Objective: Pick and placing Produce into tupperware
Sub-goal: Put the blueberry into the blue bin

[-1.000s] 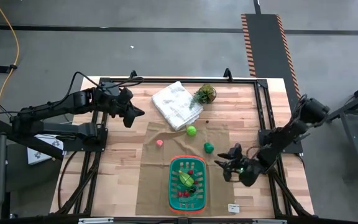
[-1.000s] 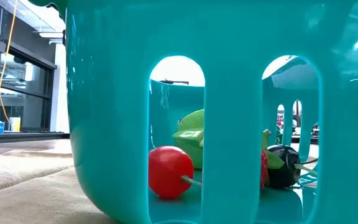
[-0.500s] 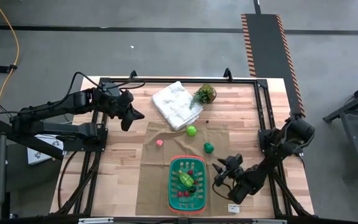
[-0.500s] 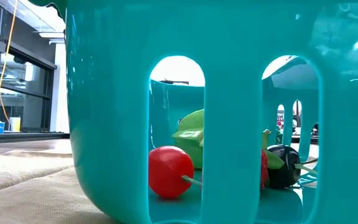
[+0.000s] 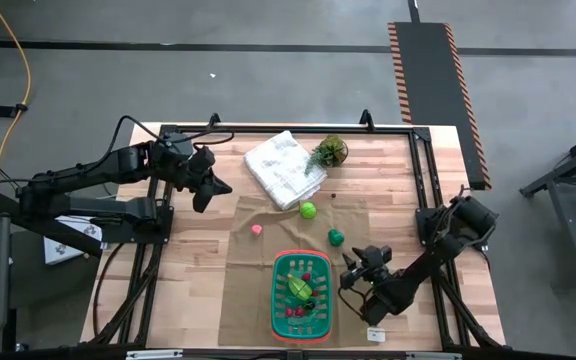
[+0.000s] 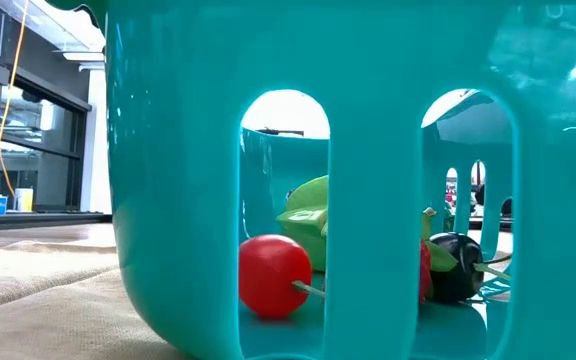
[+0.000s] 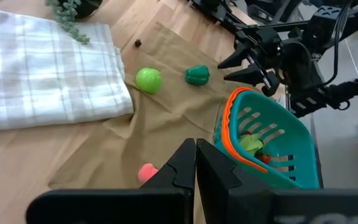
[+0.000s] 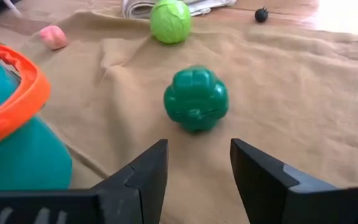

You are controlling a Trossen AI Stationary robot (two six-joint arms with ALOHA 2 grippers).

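The tupperware, a green basket (image 5: pixel 302 295) with an orange rim (image 8: pixel 17 93), stands on a tan mat and holds a red tomato (image 6: pixel 273 275), a light green piece (image 6: pixel 308 210) and a dark piece (image 6: pixel 456 265). On the mat lie a dark green pepper (image 8: pixel 196 99), a lime ball (image 8: pixel 170 20) and a pink piece (image 8: pixel 53 36). My right gripper (image 5: pixel 353 270) stands open, low beside the basket's right side, its fingers pointing at the pepper a short way off. My left gripper (image 5: pixel 213 185) hovers shut over the table's far left.
A folded white cloth (image 5: pixel 283 168) and a small leafy plant (image 5: pixel 328 152) sit at the table's far side. A tiny dark ball (image 8: pixel 261 14) lies on the wood beyond the mat. A black frame (image 5: pixel 423 180) runs along the table's edges.
My right arm has sunk and its wrist has turned. The gripper has shifted a little toward the basket and the near edge, and now points across the mat at the dark green pepper. Its fingers have stayed apart. The produce has not moved.
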